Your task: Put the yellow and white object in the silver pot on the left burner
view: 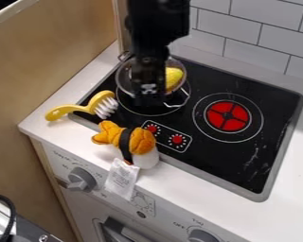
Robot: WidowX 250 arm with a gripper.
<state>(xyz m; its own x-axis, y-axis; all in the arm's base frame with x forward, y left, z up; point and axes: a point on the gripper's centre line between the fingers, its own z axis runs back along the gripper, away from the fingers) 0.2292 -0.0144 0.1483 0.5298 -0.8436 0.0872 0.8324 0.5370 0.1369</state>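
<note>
One silver pot (121, 77): stands on the left burner (151, 115) of the stovetop (258, 130), partly hidden beneath the gripper (149, 97).
Gripper: hangs down over the left part of the stovetop, right above the pot; spread or pressed together, cannot tell, nor whether pinching anything.
Yellow thing (173, 77): inside the pot, at its right side, only partly visible.
Brush (68, 111): best match for "yellow and white", with a yellow handle and white bristles; lies outside the pot at the left front corner of the stovetop, handle on the counter (233, 210), bristles over the stovetop.
Toy (141, 141): plush, orange on top and white below, wrapped in a black band (125, 142); lies at the front edge of the stovetop, also outside the pot.
Label (121, 178): white, sewn to the toy, hangs forward from the stovetop side.
Right burner (228, 116): red in the middle, ringed in white, on the right part of the stovetop.
Tiles (274, 35): white, behind the stovetop.
</note>
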